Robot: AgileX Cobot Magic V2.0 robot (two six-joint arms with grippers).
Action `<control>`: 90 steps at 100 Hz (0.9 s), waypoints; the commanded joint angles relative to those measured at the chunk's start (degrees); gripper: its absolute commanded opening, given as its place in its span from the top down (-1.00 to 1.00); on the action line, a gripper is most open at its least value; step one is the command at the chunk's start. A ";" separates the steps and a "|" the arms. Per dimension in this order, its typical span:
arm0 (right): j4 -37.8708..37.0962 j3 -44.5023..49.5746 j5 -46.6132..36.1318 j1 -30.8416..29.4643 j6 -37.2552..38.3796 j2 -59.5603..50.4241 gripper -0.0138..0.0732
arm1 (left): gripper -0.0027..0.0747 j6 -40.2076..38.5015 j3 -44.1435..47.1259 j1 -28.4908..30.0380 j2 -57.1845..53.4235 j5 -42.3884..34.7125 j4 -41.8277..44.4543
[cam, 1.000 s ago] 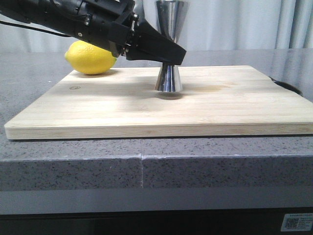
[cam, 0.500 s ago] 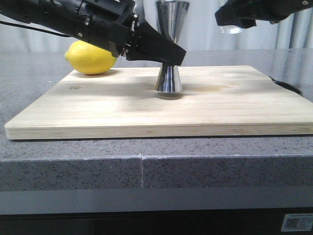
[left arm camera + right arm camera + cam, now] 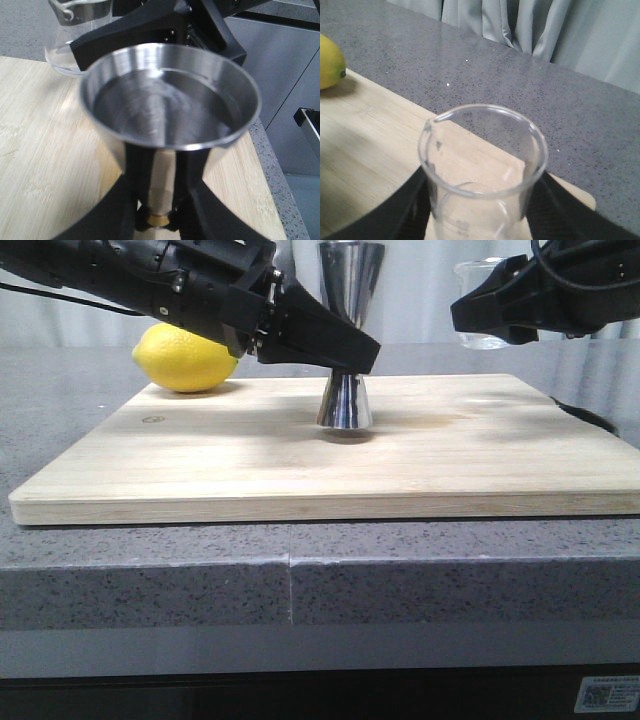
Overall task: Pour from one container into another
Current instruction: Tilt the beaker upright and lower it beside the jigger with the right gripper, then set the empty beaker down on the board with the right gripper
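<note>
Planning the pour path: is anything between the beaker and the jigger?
Nothing: in the front view only open air above bare cutting board separates the raised glass beaker from the steel jigger.

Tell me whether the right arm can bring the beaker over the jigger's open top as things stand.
Probably yes. The right tool holds the beaker upright, right of the jigger; nothing stands between. The left tool grips only its waist, leaving the mouth free.

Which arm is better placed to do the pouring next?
The right. Its gripper holds the glass beaker upright in the air, right of the jigger. The left gripper is occupied, jaws clamped on the jigger's waist, steadying it on the board.
</note>
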 commanded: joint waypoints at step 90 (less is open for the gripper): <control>1.40 -1.22 -12.26 -0.35 -0.33 6.89 0.12 | 0.96 -0.39 -1.64 -0.66 -2.85 5.28 -4.42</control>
